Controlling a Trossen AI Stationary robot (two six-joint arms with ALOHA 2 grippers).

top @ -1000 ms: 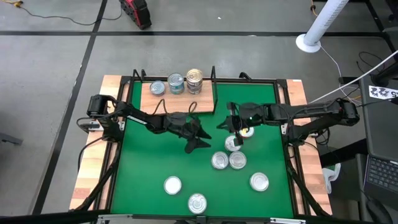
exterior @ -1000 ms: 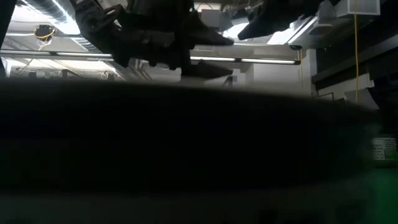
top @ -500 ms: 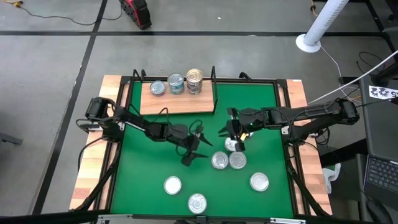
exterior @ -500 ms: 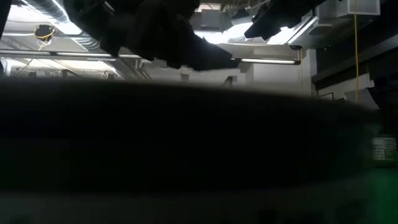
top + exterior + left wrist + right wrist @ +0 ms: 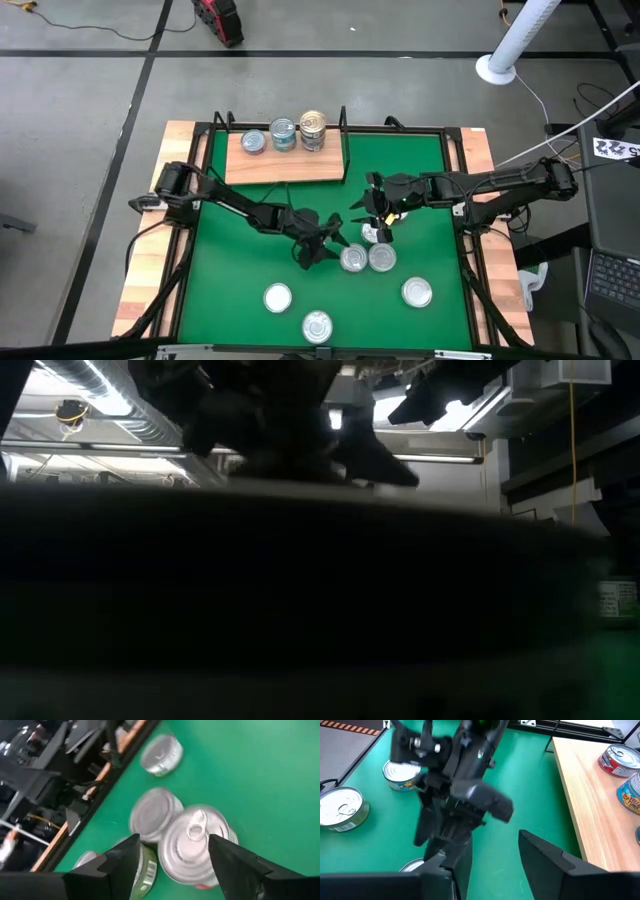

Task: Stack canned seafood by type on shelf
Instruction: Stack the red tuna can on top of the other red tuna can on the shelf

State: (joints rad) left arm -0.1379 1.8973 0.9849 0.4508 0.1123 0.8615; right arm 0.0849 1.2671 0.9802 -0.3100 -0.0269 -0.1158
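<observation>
High view: taking the shelf (image 5: 285, 160) as the landmark — a wooden board at the mat's (image 5: 420, 170) far-left corner — the nearest tins lie farthest from it, one at the mat's front edge (image 5: 317, 325) and one just left of that (image 5: 277, 297). Another tin (image 5: 416, 292) sits off to the front right. Closer to the shelf, a pair of tins (image 5: 353, 259) (image 5: 382, 258) stands touching near the mat's middle. The left gripper (image 5: 322, 243) hangs just beside the left one of that pair, its fingers spread wide with nothing between them; in the left wrist view the same tin (image 5: 196, 845) shows between the two dark fingers (image 5: 120, 865), lid up, pull-tab visible. The right gripper (image 5: 378, 212) hovers a little nearer the shelf, over one more tin (image 5: 375, 232) — its fingers also stand apart, empty. On the shelf itself three tins stand in a row along the far edge: a low one (image 5: 254, 142), a blue-labelled stack (image 5: 284, 134), and a gold-labelled stack (image 5: 313, 130).
</observation>
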